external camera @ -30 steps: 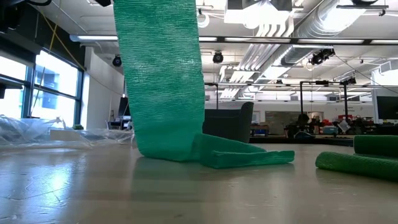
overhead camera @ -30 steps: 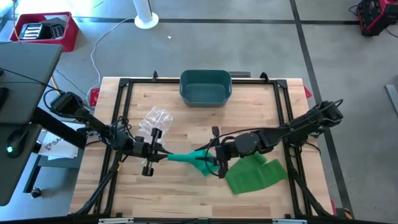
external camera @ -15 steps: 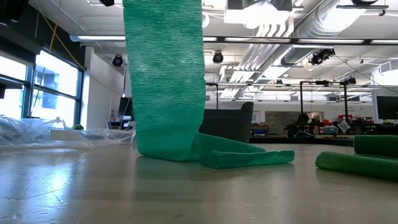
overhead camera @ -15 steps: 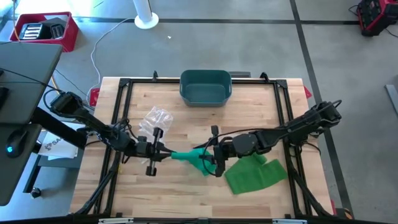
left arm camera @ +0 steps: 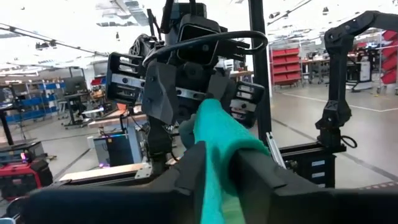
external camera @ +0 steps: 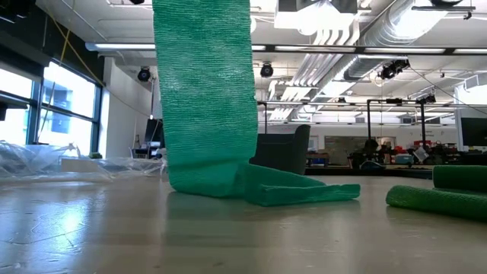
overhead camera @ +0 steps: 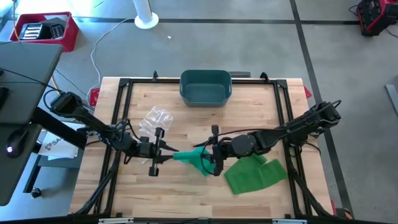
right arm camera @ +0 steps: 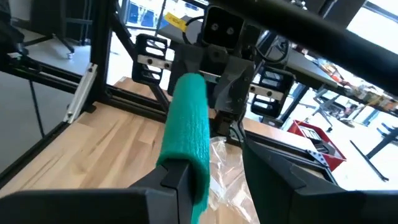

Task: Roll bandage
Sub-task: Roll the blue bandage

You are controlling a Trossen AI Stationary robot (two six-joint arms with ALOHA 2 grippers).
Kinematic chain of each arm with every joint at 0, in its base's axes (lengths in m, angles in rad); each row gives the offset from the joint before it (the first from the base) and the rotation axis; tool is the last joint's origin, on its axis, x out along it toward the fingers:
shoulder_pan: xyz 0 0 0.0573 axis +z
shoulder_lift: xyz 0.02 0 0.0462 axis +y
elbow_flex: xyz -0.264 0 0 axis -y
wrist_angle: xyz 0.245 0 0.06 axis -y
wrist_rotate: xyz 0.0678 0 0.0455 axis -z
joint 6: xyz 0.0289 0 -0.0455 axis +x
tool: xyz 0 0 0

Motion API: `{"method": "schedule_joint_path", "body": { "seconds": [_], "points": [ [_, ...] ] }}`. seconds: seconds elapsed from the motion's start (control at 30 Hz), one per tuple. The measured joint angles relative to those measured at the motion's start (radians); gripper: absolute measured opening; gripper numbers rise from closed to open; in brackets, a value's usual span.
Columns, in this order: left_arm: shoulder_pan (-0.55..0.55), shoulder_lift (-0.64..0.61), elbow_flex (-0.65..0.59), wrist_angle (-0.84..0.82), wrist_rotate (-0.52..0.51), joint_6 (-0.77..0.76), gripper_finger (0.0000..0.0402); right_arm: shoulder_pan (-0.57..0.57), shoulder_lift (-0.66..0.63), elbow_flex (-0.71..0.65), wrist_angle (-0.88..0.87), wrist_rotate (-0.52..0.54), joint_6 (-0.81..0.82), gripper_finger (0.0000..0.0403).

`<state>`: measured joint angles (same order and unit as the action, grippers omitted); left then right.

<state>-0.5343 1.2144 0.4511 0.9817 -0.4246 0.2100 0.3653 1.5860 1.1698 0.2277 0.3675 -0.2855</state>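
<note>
My left end effector [overhead camera: 163, 151] and my right end effector [overhead camera: 211, 154] face each other over the middle of the wooden worktop [overhead camera: 186, 196], in front of the dark green plastic bin [overhead camera: 206, 86]. The rolled part of the stretchy green cloth bandage [overhead camera: 188, 156] sits between them. One of my right fingers [right arm camera: 177, 174] touches it. My left fingers [left arm camera: 189, 171] sit close on both sides, touching it. The loose part hangs down onto the worktop.

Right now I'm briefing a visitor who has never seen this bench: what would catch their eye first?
The green bandage, bright against the wooden table, stretched mid-table between the left gripper and the right gripper, with loose folds heaped below the right arm. In the low view it hangs as a broad green curtain. A teal bin sits at the far edge.
</note>
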Motion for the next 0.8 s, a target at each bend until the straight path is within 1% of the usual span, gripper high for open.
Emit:
{"method": "schedule_joint_path", "body": {
  "seconds": [0.17,0.27,0.33,0.47,0.6,0.7,0.8],
  "points": [
    [0.001,0.0,0.0,0.001,0.0,-0.016,0.0147,0.0,0.0,0.0,-0.001,0.011,0.016,0.0121],
    [0.003,0.0,0.0,0.002,0.001,-0.016,0.0168,-0.005,0.0,0.0,-0.002,0.011,0.026,0.0121],
    [0.004,0.0,0.0,0.002,0.001,-0.015,0.0175,-0.006,0.0,0.0,0.0,0.011,0.026,0.0121],
    [0.004,0.0,0.001,0.003,-0.019,0.015,0.0172,-0.007,0.0,0.0,0.001,0.012,0.049,0.0121],
    [0.004,0.0,0.009,-0.003,-0.055,0.04,0.0151,-0.008,0.0,0.0,-0.005,0.017,0.056,0.0121],
    [0.003,0.0,0.018,-0.009,-0.074,0.051,0.0129,-0.007,0.0,0.0,-0.006,0.017,-0.025,0.0121],
    [0.003,0.0,0.027,-0.027,-0.109,0.017,0.0113,-0.005,0.0,0.0,-0.006,0.02,-0.171,0.0121]
  ]
}}
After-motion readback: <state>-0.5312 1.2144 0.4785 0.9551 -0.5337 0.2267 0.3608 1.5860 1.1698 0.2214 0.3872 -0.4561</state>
